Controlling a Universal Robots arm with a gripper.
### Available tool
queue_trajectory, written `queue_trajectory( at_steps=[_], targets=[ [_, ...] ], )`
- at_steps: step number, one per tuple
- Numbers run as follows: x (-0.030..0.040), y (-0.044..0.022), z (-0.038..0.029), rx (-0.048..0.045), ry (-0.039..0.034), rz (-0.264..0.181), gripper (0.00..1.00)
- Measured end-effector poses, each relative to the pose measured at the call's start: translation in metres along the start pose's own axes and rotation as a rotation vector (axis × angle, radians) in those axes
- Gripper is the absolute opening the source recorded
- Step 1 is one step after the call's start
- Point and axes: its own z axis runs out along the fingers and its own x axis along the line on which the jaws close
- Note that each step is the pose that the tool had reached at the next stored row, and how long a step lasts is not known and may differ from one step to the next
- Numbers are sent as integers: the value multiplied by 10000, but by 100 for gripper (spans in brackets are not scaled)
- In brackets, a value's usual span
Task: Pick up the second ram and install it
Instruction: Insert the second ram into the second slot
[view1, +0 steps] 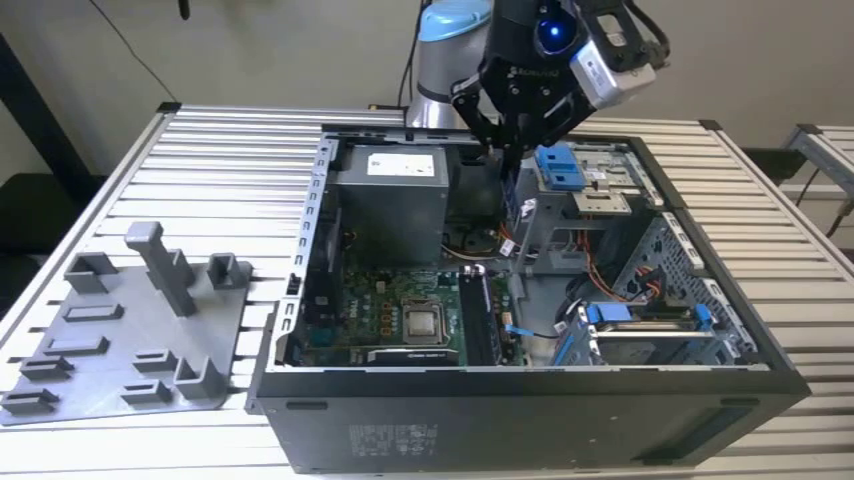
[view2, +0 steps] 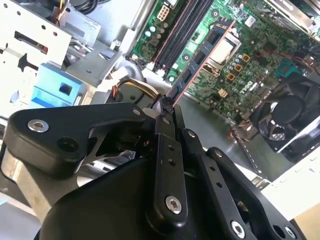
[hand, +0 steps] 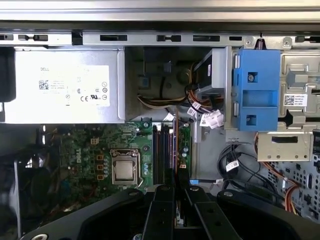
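Note:
My gripper (view1: 511, 150) hangs over the open computer case (view1: 314, 240), shut on the second ram (view1: 513, 195). The ram is a thin blue strip with black chips that points down from the fingertips toward the motherboard (view1: 387, 310). In the second wrist view the ram (view2: 200, 57) runs out from the gripper (view2: 165, 107) above the green board, close to the long dark memory slots (view2: 180, 30). In the first wrist view the ram (hand: 175, 145) shows edge-on ahead of the gripper (hand: 176, 182), lined up along the memory slots (hand: 160, 150) and still above them.
A grey power supply (view1: 387, 200) fills the case's far corner. Light-blue drive-bay clips (view1: 561, 165) and loose cables (hand: 200, 112) sit close beside the gripper. The processor socket (view1: 424, 322) lies next to the slots. A grey fixture tray (view1: 120, 340) rests on the table at the exterior view's left.

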Motion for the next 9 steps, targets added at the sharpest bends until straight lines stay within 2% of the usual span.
queue_trajectory(
  at_steps=[9],
  targets=[
    [-1,-72,122,2,28,1,14]
  ],
)
